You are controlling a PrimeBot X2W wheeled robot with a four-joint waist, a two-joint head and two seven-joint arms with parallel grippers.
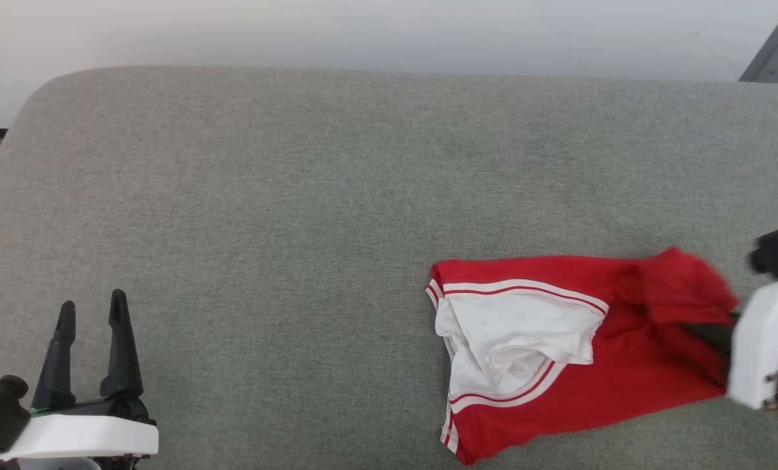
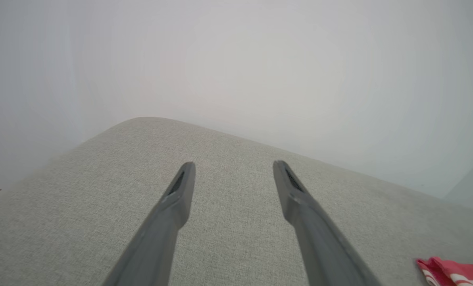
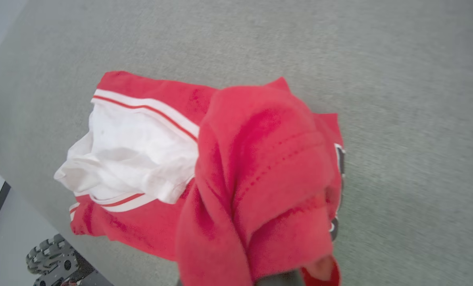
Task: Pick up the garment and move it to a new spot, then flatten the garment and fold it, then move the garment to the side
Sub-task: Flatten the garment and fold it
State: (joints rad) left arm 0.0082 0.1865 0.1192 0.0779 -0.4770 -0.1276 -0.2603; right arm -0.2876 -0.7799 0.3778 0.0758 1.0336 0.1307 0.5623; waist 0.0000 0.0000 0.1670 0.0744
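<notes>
The garment (image 1: pixel 624 365), a red jersey shirt with a white sleeve and red-white stripe trim, lies bunched on the right half of the grey cushion (image 1: pixel 297 228). My right gripper (image 1: pixel 722 334) comes in from the right edge and is shut on the shirt's right end. That end is raised and blurred. In the right wrist view the lifted red cloth (image 3: pixel 260 159) drapes over my fingers and hides them, with a bit of black lettering at its edge. My left gripper (image 1: pixel 93 303) stands open at the lower left, far from the shirt, nothing between its fingers (image 2: pixel 177 198). A corner of the shirt (image 2: pixel 454 272) peeks in at the left wrist view's lower right.
The grey cushion ends at a white wall (image 1: pixel 389 32) behind, with a rounded corner at the far left. A grey metal bracket (image 1: pixel 774 55) leans at the top right. Past the cushion's near edge, part of my wheeled base (image 3: pixel 50 258) shows.
</notes>
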